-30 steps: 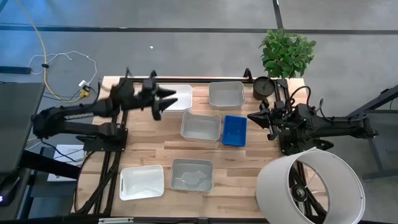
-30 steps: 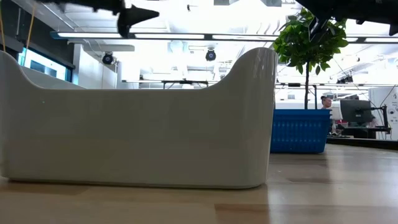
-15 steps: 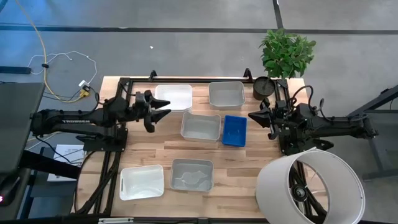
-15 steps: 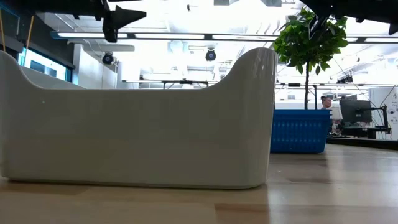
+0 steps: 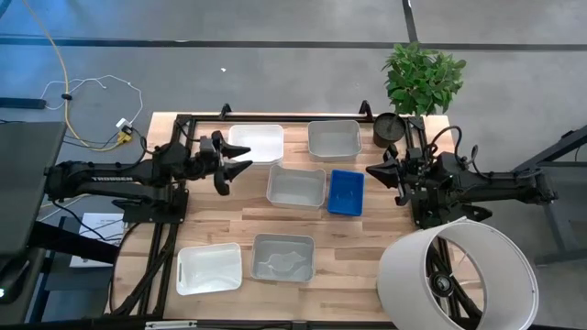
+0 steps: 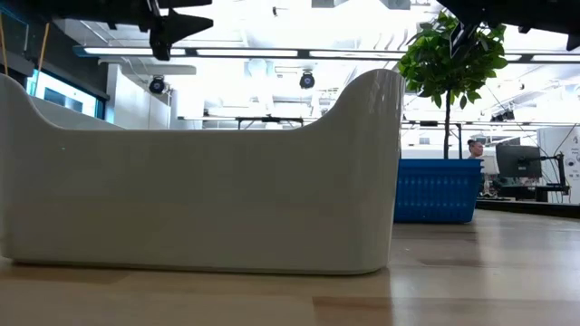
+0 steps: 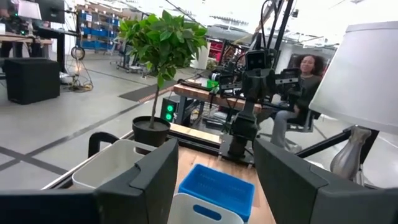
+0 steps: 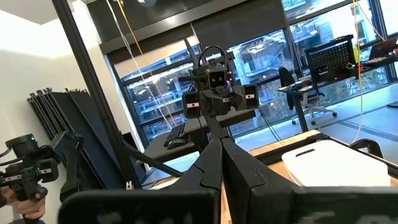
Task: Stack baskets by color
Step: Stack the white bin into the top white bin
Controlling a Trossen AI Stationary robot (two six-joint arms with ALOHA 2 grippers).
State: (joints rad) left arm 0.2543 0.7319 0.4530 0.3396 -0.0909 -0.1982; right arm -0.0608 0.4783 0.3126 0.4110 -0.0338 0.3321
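Several baskets rest on their bottoms on the wooden table. Two white baskets lie at the far left (image 5: 255,143) and the near left (image 5: 209,268). Three grey baskets lie at the far middle (image 5: 334,139), the centre (image 5: 296,185) and the near middle (image 5: 283,258). A blue basket (image 5: 346,192) sits right of the centre one, also seen in the left wrist view (image 7: 217,186). My left gripper (image 5: 244,161) hangs open and level above the table, just left of the far white basket. My right gripper (image 5: 370,170) is shut, raised, right of the blue basket.
A large white lampshade (image 5: 457,275) stands at the near right corner. A potted plant (image 5: 422,78) and a small black pot (image 5: 389,129) stand at the far right. A black frame rail (image 5: 275,116) runs along the far edge. A person (image 7: 306,74) sits beyond the table.
My left gripper has drawn back toward the table's left edge and sunk a little, rolling slightly, then held still. Its fingers have stayed open. The baskets have not moved.
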